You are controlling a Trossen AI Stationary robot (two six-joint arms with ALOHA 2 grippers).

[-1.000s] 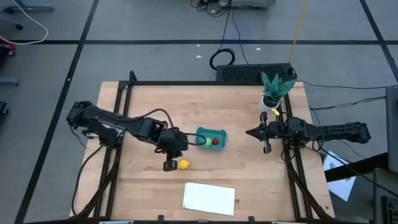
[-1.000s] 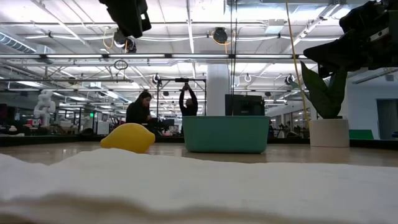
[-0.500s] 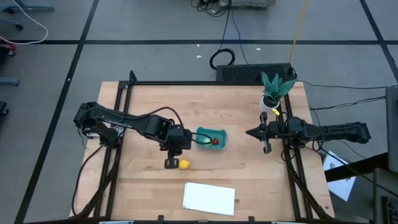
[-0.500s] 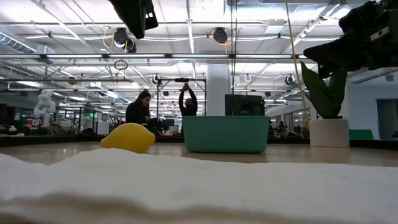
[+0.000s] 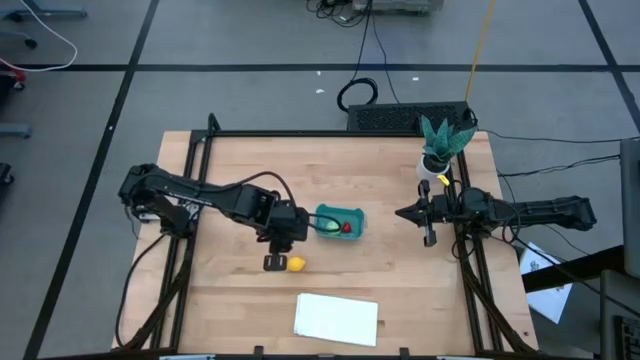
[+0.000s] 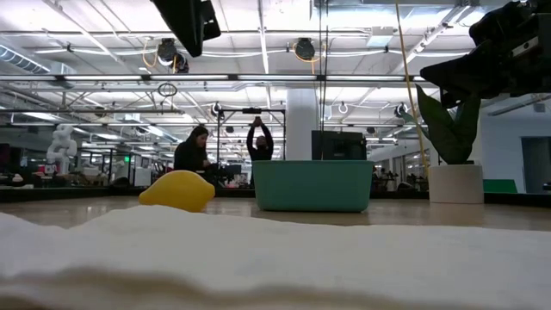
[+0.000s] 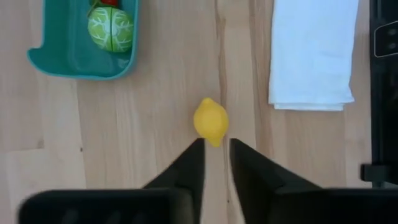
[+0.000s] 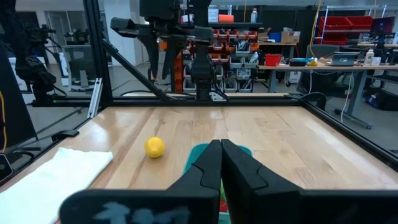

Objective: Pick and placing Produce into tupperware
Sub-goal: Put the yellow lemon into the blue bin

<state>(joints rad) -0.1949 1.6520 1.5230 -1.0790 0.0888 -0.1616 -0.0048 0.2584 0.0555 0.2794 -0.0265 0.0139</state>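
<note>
The wooden table (image 5: pixel 400 280) carries a flat white sheet (image 5: pixel 337 318) near its front edge and a teal-leaved potted plant (image 5: pixel 440 148) at the far right corner. The left arm reaches in from the left side, and since a second ago it has shifted slightly toward the tub, so its wrist now sits over the spot between tub and lemon. The left gripper (image 7: pixel 216 155) hangs above the table with its fingers a narrow slit apart, where a second ago they were pressed together; nothing is between them and they touch nothing. The right gripper (image 8: pixel 221 163) waits at the right side of the table, fingers together and empty, unchanged. The teal tupperware (image 5: pixel 340 222) lies mid-table, just right of the left wrist, holding the light-green ball (image 7: pixel 111 29) and the red strawberry piece (image 5: pixel 347 227). The yellow lemon (image 7: pixel 210 121) lies on the bare wood outside the tub, just past the left gripper's fingertips and not touching them.
</note>
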